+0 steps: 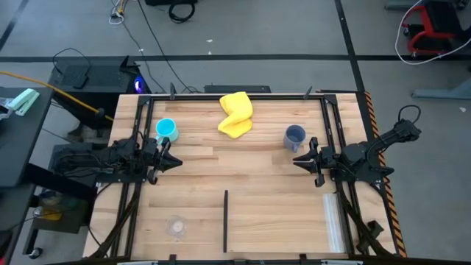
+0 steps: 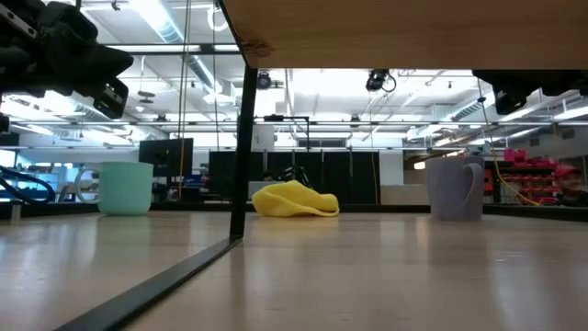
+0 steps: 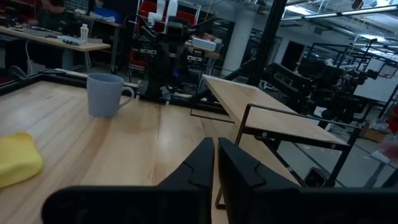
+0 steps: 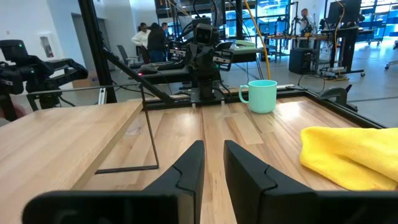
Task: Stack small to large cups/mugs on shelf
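Observation:
The small clear glass cup [image 1: 176,227] stands upright near the table's near left corner. Near the far left stands the bright-blue mug [image 1: 167,130] [image 4: 261,96]. The grey-blue mug [image 1: 295,138] [image 3: 106,94] stands right of centre. Each mug rests on its base. My left gripper [image 1: 175,163] [image 3: 216,162] hovers shut just nearer than the blue mug, pointing toward the table's right. My right gripper [image 1: 296,162] [image 4: 213,162] hovers just nearer than the grey-blue mug, pointing left, its fingers a narrow gap apart. Neither touches anything.
A wooden shelf [image 1: 280,221] [image 2: 404,32] on thin black legs [image 2: 243,138] stands over the table's near right part. A crumpled yellow cloth [image 1: 235,114] [image 2: 294,200] lies near the far edge. Black frame rails run along both sides. People stand in the room beyond.

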Controlling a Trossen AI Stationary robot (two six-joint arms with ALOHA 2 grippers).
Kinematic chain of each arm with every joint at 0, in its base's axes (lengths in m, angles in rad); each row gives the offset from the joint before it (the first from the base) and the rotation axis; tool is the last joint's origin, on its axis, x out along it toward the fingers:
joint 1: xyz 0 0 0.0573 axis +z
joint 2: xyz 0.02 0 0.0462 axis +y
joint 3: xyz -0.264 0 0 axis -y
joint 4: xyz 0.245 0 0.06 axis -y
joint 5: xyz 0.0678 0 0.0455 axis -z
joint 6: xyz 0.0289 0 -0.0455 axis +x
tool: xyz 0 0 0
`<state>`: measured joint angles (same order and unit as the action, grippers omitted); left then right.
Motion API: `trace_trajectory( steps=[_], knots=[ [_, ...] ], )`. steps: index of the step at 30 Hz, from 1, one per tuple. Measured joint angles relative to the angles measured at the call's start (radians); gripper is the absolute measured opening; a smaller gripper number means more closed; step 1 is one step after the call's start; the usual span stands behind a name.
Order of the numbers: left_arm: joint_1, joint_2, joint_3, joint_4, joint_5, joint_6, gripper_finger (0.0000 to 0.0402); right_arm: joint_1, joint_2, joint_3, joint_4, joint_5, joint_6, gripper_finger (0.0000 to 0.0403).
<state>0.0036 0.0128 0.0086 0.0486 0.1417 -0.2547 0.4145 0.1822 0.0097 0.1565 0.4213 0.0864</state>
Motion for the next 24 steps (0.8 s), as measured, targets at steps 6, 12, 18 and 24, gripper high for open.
trace_trajectory(
  steps=[6,12,18,24],
  knots=[
    [0.000,0.000,0.000,0.021,0.002,0.025,0.0036,0.000,0.000,0.000,0.000,0.000,0.000,0.0069],
    [0.000,0.000,0.000,0.049,0.003,-0.032,0.0028,0.000,0.000,0.000,0.000,0.000,0.000,0.0069],
    [0.000,0.000,0.000,0.057,0.000,-0.101,0.0027,0.000,0.000,0.000,0.000,0.000,0.000,0.0069],
    [0.000,0.000,0.000,0.188,-0.030,-0.102,0.0035,0.000,0.000,0.000,0.006,0.000,0.000,0.0069]
  ],
)
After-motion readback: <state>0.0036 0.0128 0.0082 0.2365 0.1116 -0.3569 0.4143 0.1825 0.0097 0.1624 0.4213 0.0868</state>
